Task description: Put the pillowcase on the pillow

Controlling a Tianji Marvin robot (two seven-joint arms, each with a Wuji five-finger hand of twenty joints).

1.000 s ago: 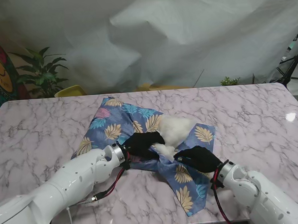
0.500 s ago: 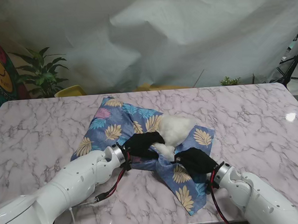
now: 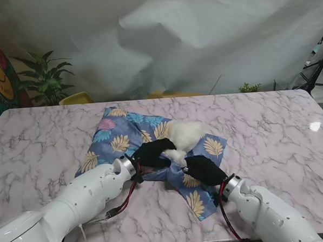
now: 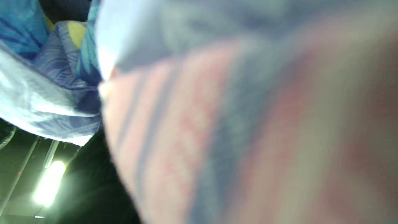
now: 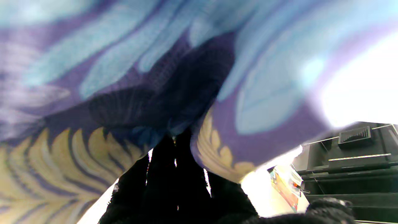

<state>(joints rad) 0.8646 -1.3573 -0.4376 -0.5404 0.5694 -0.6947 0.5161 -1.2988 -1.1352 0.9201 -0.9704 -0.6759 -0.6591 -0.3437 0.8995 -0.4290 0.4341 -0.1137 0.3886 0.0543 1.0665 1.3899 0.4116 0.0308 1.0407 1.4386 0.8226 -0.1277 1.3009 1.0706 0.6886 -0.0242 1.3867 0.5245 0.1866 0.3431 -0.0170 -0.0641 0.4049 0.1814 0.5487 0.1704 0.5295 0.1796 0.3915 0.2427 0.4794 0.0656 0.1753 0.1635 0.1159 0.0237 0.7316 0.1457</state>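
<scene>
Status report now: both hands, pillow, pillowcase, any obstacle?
Left hand and right hand both gripping pillowcase at its opening. White pillow partly outside. Nothing in the way.

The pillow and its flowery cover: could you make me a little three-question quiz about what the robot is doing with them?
1. True or false: the white pillow is fully inside the pillowcase.
2. Which hand lies nearer the robot on the pillowcase? A) left hand B) right hand
3. Fill in: the pillowcase lies on a ______-patterned table.

Key
1. False: part of the pillow shows bare between folds of the cloth.
2. B: the right hand lies nearer, on the flap that reaches toward the table's near edge.
3. Marble.
</scene>
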